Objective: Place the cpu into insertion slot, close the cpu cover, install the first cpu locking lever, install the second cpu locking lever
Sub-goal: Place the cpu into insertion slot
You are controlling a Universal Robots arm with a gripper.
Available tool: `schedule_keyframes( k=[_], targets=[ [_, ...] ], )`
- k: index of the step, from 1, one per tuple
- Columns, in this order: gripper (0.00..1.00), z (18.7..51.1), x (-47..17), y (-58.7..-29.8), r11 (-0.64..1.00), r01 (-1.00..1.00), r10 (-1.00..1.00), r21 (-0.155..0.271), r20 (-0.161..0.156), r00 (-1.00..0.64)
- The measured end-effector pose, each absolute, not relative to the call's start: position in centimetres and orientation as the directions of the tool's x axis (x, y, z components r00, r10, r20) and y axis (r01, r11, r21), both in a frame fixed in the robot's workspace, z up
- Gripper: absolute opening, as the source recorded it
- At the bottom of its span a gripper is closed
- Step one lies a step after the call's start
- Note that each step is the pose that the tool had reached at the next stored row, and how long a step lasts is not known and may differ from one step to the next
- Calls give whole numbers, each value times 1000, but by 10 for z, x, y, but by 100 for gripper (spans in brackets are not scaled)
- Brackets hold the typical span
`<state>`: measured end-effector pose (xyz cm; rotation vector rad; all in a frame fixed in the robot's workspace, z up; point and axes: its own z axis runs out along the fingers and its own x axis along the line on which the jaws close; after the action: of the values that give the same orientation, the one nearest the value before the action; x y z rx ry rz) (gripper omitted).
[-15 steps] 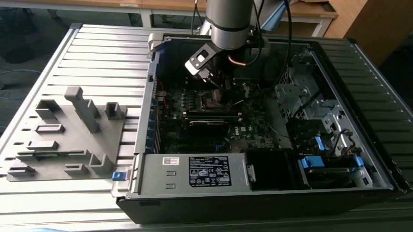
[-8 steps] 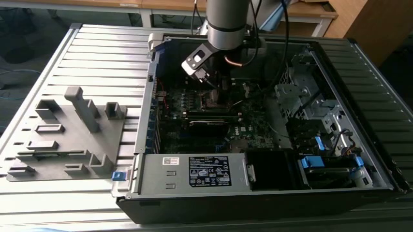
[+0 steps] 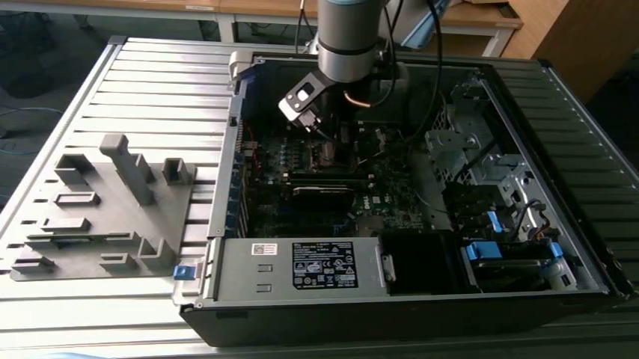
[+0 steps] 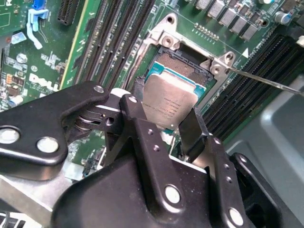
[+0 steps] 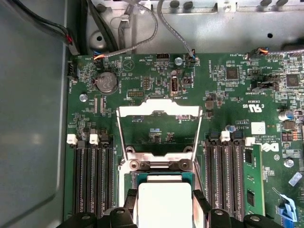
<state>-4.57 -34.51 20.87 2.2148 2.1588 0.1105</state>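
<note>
My gripper [image 4: 165, 124] is shut on the cpu [image 4: 169, 100], a flat square chip with a dull grey metal top, black fingers [image 4: 137, 124] pressing on two opposite edges. The chip hangs tilted just over the insertion slot [image 4: 176, 62], a dark socket with a brownish centre, its far edge low at the socket's rim. In the first wrist view the cpu [image 5: 164, 199] sits between the fingertips [image 5: 200, 203]. The cpu cover [image 5: 159, 110], a shiny silver frame, is swung open behind the socket. A thin silver locking lever [image 4: 266, 81] sticks out beside the socket. In the exterior view the gripper [image 3: 317, 129] reaches down into the computer case.
Black memory slots [image 5: 90, 180] flank the socket, with a green memory stick [image 5: 254, 178] on one side. Cables [image 5: 142, 33] run along the case wall. A metal box with a white label [image 3: 319, 265] sits near the case front. A grey fixture tray [image 3: 100, 209] lies at the exterior view's left.
</note>
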Motion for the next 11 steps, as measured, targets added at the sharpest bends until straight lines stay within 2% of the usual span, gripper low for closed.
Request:
schedule_keyframes(
  k=[11],
  targets=[
    [54,203,-49,-345,-29,996,999,83,18,28]
  ],
)
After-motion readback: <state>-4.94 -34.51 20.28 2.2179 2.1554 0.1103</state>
